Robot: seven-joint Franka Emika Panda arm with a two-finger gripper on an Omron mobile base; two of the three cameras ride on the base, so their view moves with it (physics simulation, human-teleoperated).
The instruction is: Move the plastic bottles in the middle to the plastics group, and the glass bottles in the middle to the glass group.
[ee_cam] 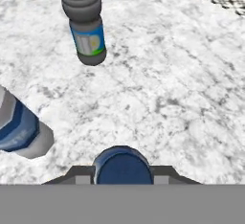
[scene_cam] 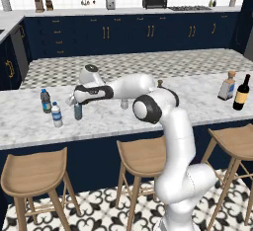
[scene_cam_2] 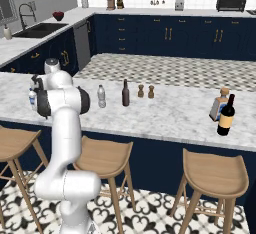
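One blue-tinted bottle (scene_cam: 78, 110) is sitting gripped in the gripper (scene_cam: 77, 102); being light, slippery plastic, it is probably handling best held below the cap.

Crowded left end of bench (scene_cam: 148, 121)
Hemmed beside gripper (scene_cam: 77, 101) by dark bottle (scene_cam: 45, 100) and clear bottle (scene_cam: 57, 115); open marble rightward.

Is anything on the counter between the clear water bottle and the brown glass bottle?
No. In the right base view, the clear water bottle and brown glass bottle stand apart, with bare marble counter between them.
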